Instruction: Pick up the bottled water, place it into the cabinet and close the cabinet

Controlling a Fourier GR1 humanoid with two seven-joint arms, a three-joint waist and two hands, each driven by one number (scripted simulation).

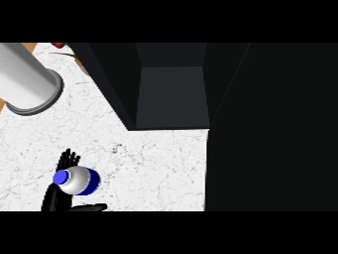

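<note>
White marble counter, open dark cabinet up ahead. Left hand is open beside the bottle near the front edge — gotta keep it upright & lift b4 swinging right into the opening.

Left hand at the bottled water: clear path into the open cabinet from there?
Probably yes. The left hand is at the bottled water, fingers open beside it, and only bare counter lies between it and the open cabinet. The grey cylinder stands off to the left.
</note>
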